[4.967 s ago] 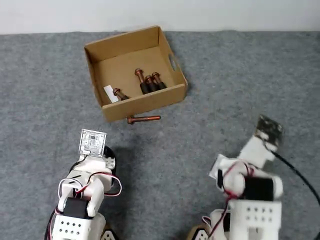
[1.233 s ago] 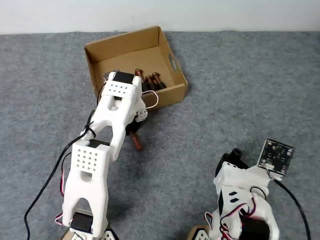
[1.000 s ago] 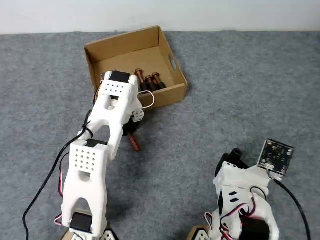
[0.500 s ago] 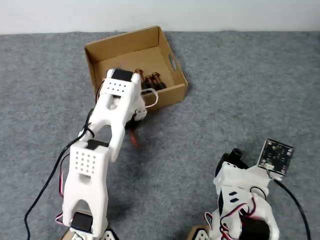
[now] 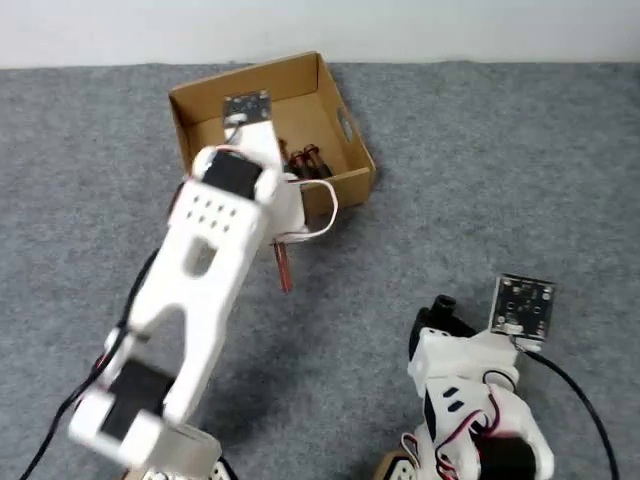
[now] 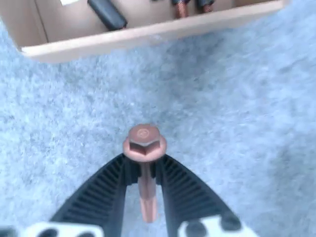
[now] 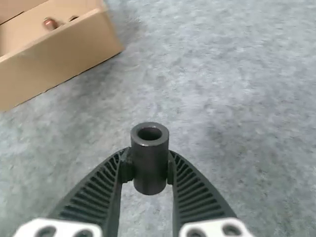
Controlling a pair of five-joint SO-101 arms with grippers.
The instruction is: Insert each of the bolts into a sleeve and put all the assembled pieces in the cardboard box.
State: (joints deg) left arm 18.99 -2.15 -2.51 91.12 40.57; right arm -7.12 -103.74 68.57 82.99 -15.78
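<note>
My left gripper (image 6: 144, 170) is shut on a copper bolt (image 6: 143, 148), hex head outward, held above the carpet just in front of the cardboard box (image 6: 148, 34). From above, the bolt (image 5: 283, 265) hangs below the left arm near the box (image 5: 345, 185). A black sleeve (image 7: 149, 157) sits upright in my right gripper (image 7: 148, 170), which is shut on it, bore facing outward. That sleeve (image 5: 441, 304) shows at the lower right in the high view. Several assembled bolt-and-sleeve pieces (image 5: 305, 160) lie inside the box.
Grey carpet covers the table. A black sleeve (image 6: 107, 12) lies in the box beside a white tag. The box's front wall (image 7: 54, 57) stands well ahead of the right gripper. Open carpet lies between the two arms.
The left arm has lifted the bolt off the carpet and swung it slightly right, toward the box front. The right arm has shifted a little left with its sleeve.
</note>
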